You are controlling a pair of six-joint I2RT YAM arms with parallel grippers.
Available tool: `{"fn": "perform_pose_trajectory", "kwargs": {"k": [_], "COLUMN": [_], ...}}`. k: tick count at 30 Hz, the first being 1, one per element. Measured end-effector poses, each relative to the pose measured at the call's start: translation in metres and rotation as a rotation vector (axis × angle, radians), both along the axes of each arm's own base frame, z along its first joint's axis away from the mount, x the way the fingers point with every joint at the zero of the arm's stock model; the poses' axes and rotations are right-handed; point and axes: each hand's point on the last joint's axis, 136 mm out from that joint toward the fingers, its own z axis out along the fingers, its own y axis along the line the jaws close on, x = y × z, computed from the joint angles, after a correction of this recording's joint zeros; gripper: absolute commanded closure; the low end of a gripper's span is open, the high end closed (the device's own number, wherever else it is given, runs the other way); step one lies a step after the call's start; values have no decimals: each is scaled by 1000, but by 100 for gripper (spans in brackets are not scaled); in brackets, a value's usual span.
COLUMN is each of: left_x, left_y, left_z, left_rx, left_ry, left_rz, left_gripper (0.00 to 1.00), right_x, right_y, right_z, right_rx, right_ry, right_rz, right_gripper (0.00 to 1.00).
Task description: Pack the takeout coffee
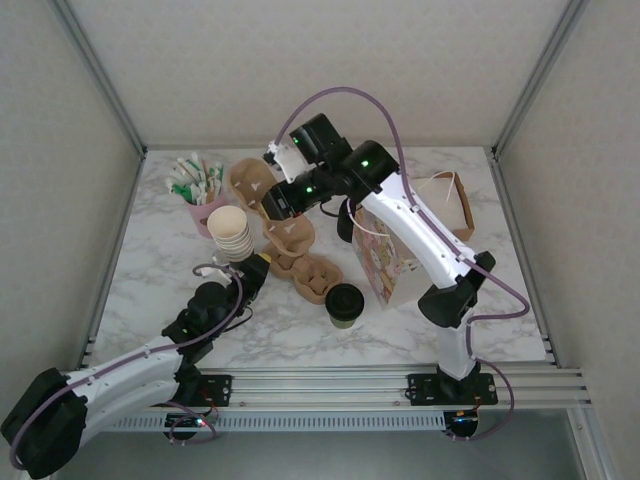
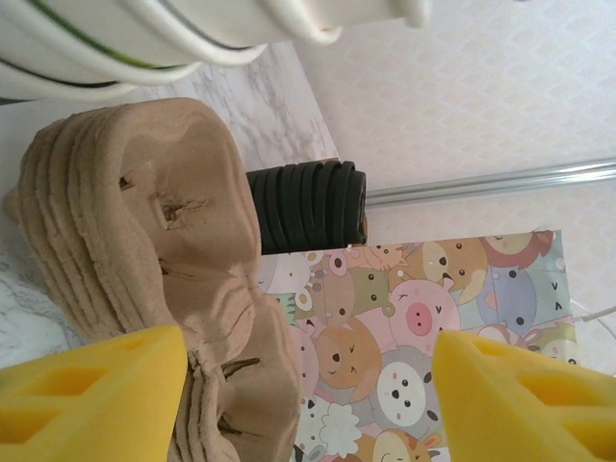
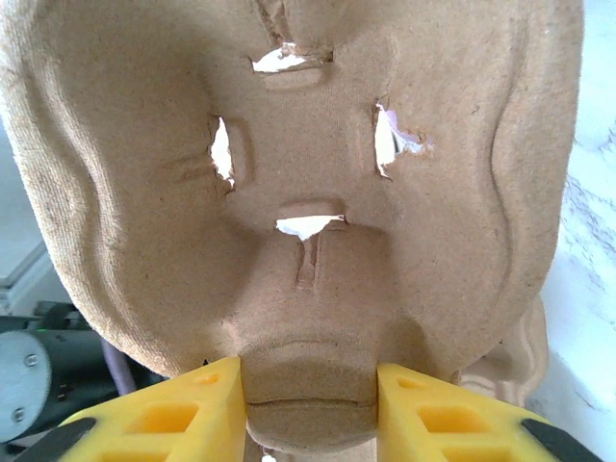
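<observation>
The takeout coffee (image 1: 344, 303), a small dark-sided cup with a round black lid, stands upright on the marble table in front of the cartoon-print bag (image 1: 385, 262). My right gripper (image 1: 278, 203) reaches to the back and is shut on a brown pulp cup carrier (image 3: 308, 192); its yellow fingers (image 3: 183, 414) pinch the carrier's middle ridge. My left gripper (image 1: 262, 263) is open beside the stack of pulp carriers (image 2: 144, 250), with nothing between its yellow fingers (image 2: 96, 395). It sits left of the coffee, a short way from it.
A stack of lidless paper cups (image 1: 232, 232) stands just behind the left gripper. A pink cup of sachets (image 1: 198, 188) is at the back left, and a brown paper bag (image 1: 452, 205) at the back right. A stack of black lids (image 2: 308, 205) lies beyond the carriers.
</observation>
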Motion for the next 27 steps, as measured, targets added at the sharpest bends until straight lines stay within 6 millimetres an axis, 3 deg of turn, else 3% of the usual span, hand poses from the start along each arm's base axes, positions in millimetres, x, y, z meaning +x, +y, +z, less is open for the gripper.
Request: {"fn": "perform_pose_trajectory", "kwargs": {"k": [7,16,18,27], "left_x": [5,12,14,26], "left_y": [-4,-16,-21,-50], "left_z": [16,54,64,94], "left_rx": [30,75,87,141], "left_ry": [-21,-72,-83,-123], "left_rz": [-7,-49,-66,-172], "left_gripper": [21,4,1,0], "right_x": [-12,-27,-28,-19], "right_y": [-14,-48,-59,-129], "right_z": [50,90,98,119], "right_rx": [90,129,135,139], "right_ry": [-79,-150,-168,-210], "right_rz": [-2,-41,-64,-224], "right_gripper": [63,62,62,62]}}
